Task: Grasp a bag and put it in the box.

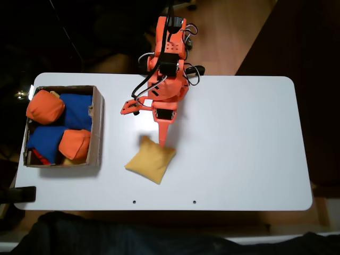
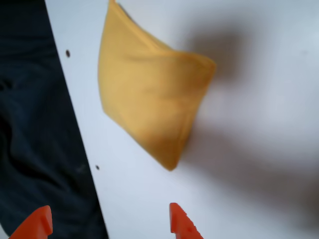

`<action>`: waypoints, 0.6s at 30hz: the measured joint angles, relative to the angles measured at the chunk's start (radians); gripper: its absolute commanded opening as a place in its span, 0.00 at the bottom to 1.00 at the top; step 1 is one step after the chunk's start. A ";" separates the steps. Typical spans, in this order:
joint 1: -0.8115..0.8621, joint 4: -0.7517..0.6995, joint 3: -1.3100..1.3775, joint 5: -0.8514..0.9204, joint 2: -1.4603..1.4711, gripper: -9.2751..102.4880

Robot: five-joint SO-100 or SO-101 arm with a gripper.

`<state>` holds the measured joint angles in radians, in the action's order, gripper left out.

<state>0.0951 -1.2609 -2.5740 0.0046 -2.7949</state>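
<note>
The soft, pillow-like mustard bag (image 1: 151,159) lies flat on the smooth white surface (image 1: 239,143), just beyond the tip of the orange plastic end effector (image 1: 154,133), which hangs spread wide and empty; in the wrist view its two fingertips (image 2: 180,223) sit apart below the bag (image 2: 149,104). To the left in the fixed view, well apart, the low-walled cardboard box (image 1: 98,133) holds plump orange and blue beanbags (image 1: 74,119).

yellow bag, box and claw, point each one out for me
yellow bag (image 1: 150,159), fixed view, middle of its fabric
box (image 1: 98,127), fixed view, its right wall
claw (image 2: 110,221), wrist view, midway between its orange fingertips
</note>
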 measured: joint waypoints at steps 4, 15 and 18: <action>0.015 0.000 0.064 0.002 0.094 0.50; 0.043 -0.035 0.229 0.002 0.318 0.50; 0.046 -0.061 0.278 0.008 0.373 0.50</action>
<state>0.1411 -1.3223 -2.2964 0.0123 -2.4222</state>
